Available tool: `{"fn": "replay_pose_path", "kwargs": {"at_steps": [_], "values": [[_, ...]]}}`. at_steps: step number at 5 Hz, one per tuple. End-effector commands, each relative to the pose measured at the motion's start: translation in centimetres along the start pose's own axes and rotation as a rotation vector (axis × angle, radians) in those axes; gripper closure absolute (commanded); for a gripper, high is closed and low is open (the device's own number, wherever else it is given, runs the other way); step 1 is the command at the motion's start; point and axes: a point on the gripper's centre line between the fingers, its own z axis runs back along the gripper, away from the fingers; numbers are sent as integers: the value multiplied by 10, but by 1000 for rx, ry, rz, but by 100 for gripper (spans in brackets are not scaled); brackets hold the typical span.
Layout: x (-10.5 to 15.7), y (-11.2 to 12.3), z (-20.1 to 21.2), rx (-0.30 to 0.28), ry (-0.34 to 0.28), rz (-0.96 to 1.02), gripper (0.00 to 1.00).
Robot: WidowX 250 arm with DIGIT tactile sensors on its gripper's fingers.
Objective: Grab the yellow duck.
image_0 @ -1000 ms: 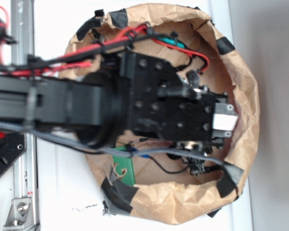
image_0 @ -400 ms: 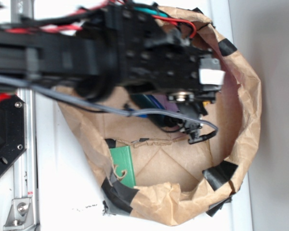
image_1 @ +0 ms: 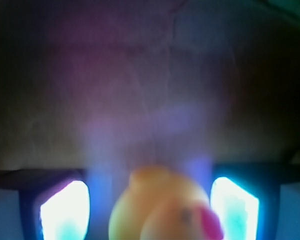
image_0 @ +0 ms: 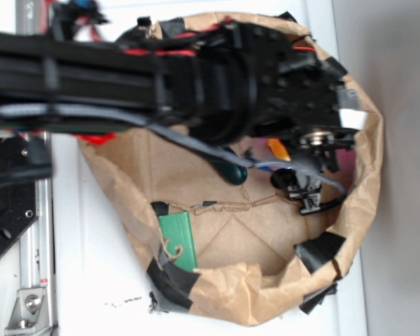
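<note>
The yellow duck [image_1: 162,207] fills the bottom of the wrist view, blurred and very close, its red beak pointing right. It sits between my gripper's [image_1: 150,202] two bright fingers [image_1: 65,212], with a gap showing on each side, so the gripper is open around it. In the exterior view the gripper [image_0: 323,142] hangs low inside the brown paper bag [image_0: 357,203] at its upper right. A small orange-yellow patch of the duck [image_0: 277,149] peeks out beside it. The arm hides the fingers there.
A dark green capsule [image_0: 232,171] lies near the bag's middle, just under the arm. A flat green card [image_0: 178,240] leans on the bag's lower left wall. Cables [image_0: 304,192] dangle below the wrist. Black tape patches [image_0: 320,246] mark the rim.
The arm has swung from the bag's middle towards its upper right wall. The green capsule now shows from under it, and the card stayed put.
</note>
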Motion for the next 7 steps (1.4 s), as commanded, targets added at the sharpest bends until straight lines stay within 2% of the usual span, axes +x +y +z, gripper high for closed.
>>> {"fn": "replay_pose_path", "kwargs": {"at_steps": [1,3,4,5,6,7], "values": [[1,1,35,-13,-86,-20,100],[-4,-3,89,-31,-162,-23,100],[-12,-3,111,-13,-154,-33,100],[-48,0,148,-6,-29,-33,100],[-67,-2,159,-50,-29,-39,100],[-69,-6,157,-41,-29,-62,100]]}}
